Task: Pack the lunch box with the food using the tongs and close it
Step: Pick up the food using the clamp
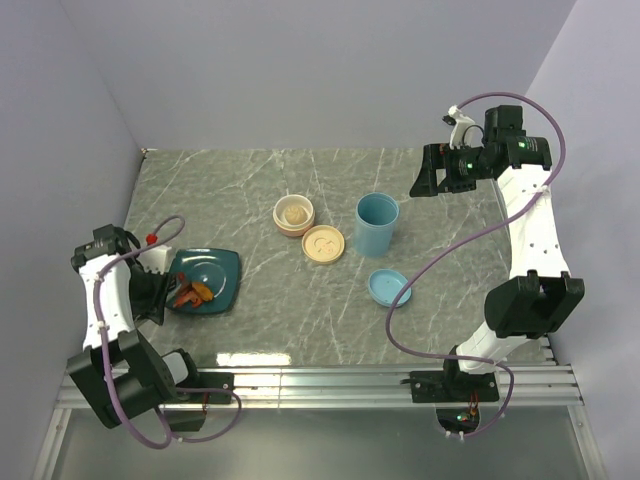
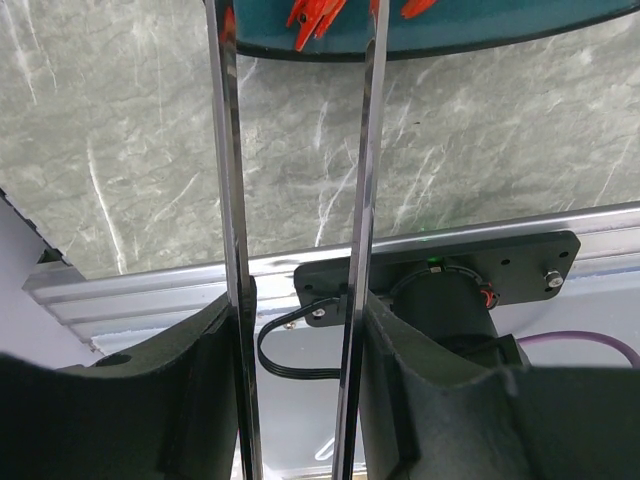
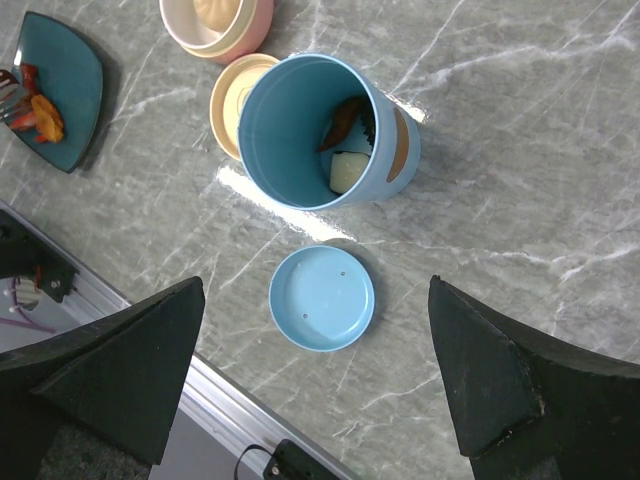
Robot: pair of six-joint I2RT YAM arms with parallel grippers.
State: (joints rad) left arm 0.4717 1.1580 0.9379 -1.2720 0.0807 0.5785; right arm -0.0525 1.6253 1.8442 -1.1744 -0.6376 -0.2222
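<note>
My left gripper [image 2: 300, 330] is closing on the tongs [image 2: 228, 200], whose two silvery arms run between its fingers [image 2: 150, 400] towards the dark teal plate [image 2: 480, 30]. The tongs' arms stand apart, with red-orange food [image 2: 312, 12] at their far ends on the plate [image 1: 215, 275]. The blue cylindrical lunch box [image 1: 377, 223] stands upright and uncovered mid-table. It holds a pale piece [image 3: 345, 170] and an orange piece [image 3: 342, 118]. Its blue lid [image 3: 322, 298] lies flat beside it. My right gripper [image 3: 316, 283] hangs open high above the table, holding nothing.
A pink-beige bowl [image 1: 294, 214] with a pale item inside stands left of the lunch box, and a beige lid [image 1: 324, 243] lies next to it. The table's metal front rail [image 2: 150, 285] runs just below the plate. Walls close in the back and both sides.
</note>
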